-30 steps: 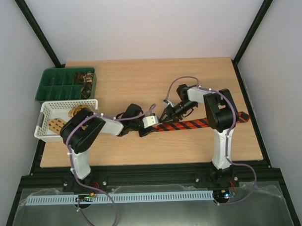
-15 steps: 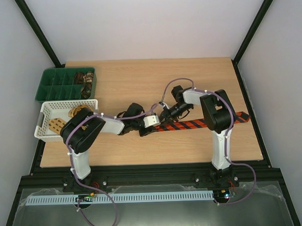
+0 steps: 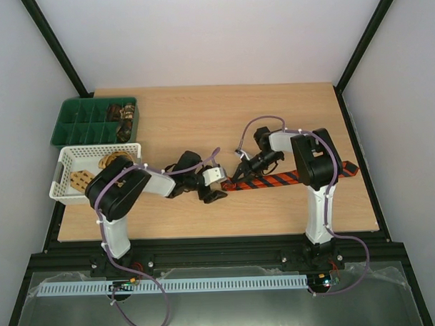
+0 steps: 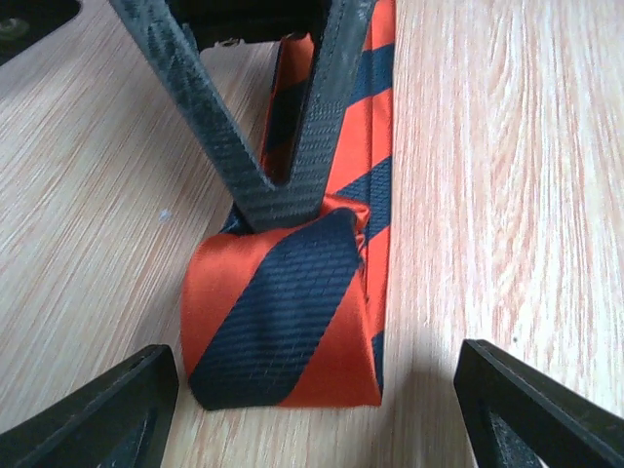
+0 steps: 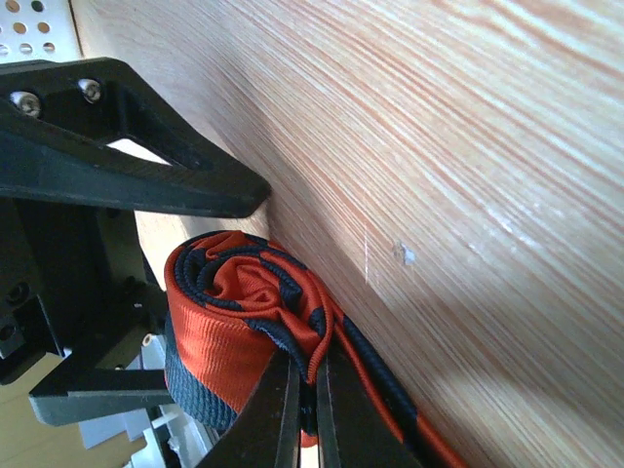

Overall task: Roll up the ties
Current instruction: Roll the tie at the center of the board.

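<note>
Left wrist view: the right tool [image 4: 283,200] clamps the rolled end of the red-and-black tie [image 4: 292,312] on the table [image 4: 487,146], apparently to hold the coil tight, while the left tool [image 4: 322,414], spread apart, brackets it.

The left hand [image 3: 213,194] and right hand [image 3: 236,180] are crowding the tie's [image 3: 289,179] rolled end mid-tabletop [image 3: 201,113], leaving little gap between them. The far tabletop is lying open. The basket [image 3: 63,170] and tray [image 3: 76,103] are blocking the far-left corner.
</note>
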Robot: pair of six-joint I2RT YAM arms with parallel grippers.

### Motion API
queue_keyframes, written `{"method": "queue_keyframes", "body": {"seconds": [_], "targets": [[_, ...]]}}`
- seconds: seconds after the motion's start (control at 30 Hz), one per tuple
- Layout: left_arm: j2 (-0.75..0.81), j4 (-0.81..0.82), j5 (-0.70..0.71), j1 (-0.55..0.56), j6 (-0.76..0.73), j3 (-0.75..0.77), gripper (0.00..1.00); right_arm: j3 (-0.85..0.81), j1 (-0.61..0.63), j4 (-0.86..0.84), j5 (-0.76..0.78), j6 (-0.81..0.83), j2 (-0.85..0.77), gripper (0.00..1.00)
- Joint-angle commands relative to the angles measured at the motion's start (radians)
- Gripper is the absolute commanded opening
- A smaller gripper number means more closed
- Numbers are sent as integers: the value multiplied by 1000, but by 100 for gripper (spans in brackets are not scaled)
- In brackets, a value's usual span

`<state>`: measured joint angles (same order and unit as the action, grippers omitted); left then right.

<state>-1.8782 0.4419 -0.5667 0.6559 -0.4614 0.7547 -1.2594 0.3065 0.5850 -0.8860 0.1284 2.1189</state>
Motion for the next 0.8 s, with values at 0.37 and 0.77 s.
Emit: {"method": "queue_keyframes", "body": {"seconds": [0.37, 0.77], "targets": [[-105, 37, 7, 23, 32, 51, 34, 14, 5, -29, 142, -23, 31, 4], [-70, -16, 132, 52, -122, -2, 28, -67, -2, 202, -95, -13, -36, 41]]}}
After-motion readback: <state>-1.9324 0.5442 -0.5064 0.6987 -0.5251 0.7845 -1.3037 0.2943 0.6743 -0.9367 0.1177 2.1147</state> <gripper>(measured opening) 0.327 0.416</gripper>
